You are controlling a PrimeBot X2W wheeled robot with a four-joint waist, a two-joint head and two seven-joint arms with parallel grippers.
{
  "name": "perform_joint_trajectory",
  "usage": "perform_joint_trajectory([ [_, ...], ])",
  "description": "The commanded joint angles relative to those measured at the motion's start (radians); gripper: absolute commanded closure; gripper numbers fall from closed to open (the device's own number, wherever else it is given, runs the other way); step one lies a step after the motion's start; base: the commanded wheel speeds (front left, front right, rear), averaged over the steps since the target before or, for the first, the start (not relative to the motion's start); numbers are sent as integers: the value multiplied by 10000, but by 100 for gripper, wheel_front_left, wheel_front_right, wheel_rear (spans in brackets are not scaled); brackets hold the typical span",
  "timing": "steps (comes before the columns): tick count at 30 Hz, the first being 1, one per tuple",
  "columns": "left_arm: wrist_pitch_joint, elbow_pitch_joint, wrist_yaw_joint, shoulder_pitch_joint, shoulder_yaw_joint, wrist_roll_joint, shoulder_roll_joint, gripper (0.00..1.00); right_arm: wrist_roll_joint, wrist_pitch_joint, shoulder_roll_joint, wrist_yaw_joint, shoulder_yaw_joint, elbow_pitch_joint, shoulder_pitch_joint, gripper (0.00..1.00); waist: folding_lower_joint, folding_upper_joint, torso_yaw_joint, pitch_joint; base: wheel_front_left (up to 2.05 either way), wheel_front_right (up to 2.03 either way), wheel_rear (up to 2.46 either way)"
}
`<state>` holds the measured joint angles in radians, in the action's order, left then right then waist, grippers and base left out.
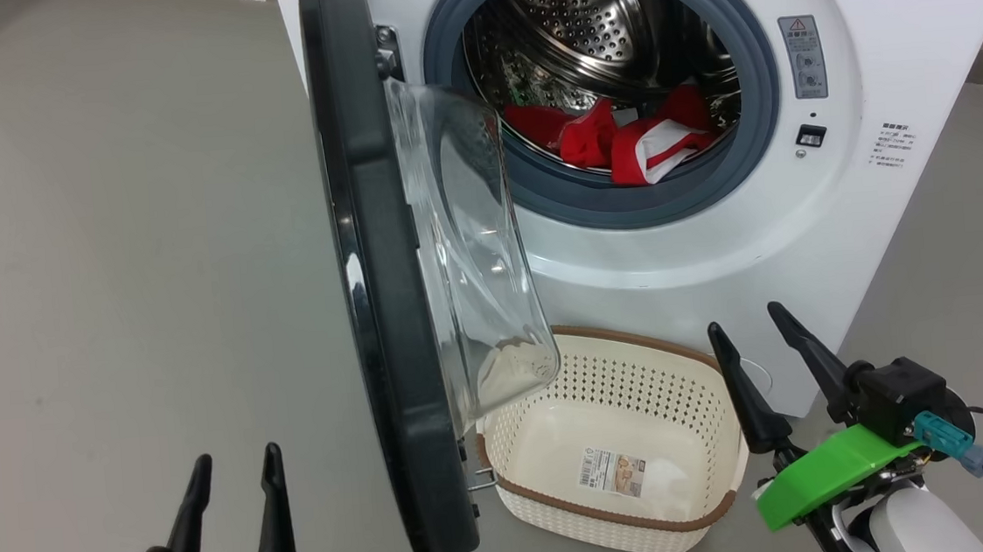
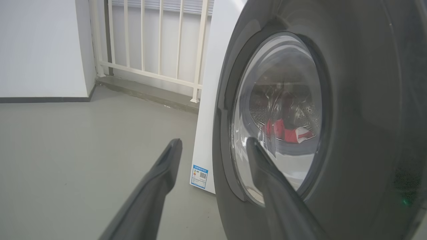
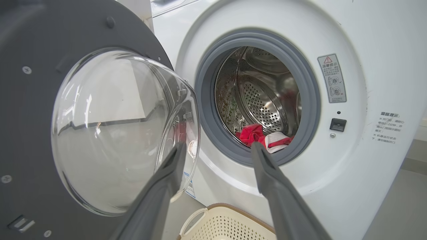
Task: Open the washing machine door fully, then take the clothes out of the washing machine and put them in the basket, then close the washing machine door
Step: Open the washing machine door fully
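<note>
Head view is showing the washing machine door (image 1: 390,319) standing out edge-on, its glass bowl overhanging the left end of the basket (image 1: 631,379), which is sitting on the floor before the washing machine (image 1: 878,61). The clothes (image 1: 621,138) are lying at the drum's front lip. The left tool (image 1: 238,456) and right tool (image 1: 744,317) are hanging spread, empty. The right tool should probably be going in low over the grey ring (image 1: 627,208), keeping off the glass and pinching deep into the fabric.
</note>
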<state>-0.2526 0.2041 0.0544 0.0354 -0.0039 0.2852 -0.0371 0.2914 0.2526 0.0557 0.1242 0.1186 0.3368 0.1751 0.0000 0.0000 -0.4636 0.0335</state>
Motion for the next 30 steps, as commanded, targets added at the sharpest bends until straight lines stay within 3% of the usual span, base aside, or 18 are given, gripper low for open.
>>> perform_joint_trajectory([
  [1,-92,-305,-6,143,336,108,-131,0,-91,91,-41,65,155,-324,22,0,0,0,12,-14,0,0,0],
  [20,-92,-243,-160,74,245,198,-131,0,176,91,-54,65,236,-224,-144,0,0,0,145,-105,0,0,0],
  [21,-92,-285,-155,71,252,198,-131,18,173,91,-54,65,232,-208,-143,0,0,0,152,-110,0,0,0],
  [22,-92,-310,-147,67,256,187,-131,50,174,91,-54,65,226,-192,-139,0,0,0,158,-116,0,0,0],
  [23,-92,-330,-140,67,264,172,-131,62,175,91,-54,65,223,-177,-133,0,0,0,166,-120,0,0,0],
  [24,-92,-350,-134,72,269,124,-131,87,176,91,-54,65,220,-163,-122,0,0,0,173,-129,0,0,0],
  [25,-92,-351,-133,74,267,61,-131,100,182,91,-54,65,219,-147,-110,0,0,0,184,-139,0,0,0],
  [30,-92,-774,-242,229,270,-105,-131,100,257,91,-54,65,165,-63,-85,0,0,0,200,-160,0,0,0],
])
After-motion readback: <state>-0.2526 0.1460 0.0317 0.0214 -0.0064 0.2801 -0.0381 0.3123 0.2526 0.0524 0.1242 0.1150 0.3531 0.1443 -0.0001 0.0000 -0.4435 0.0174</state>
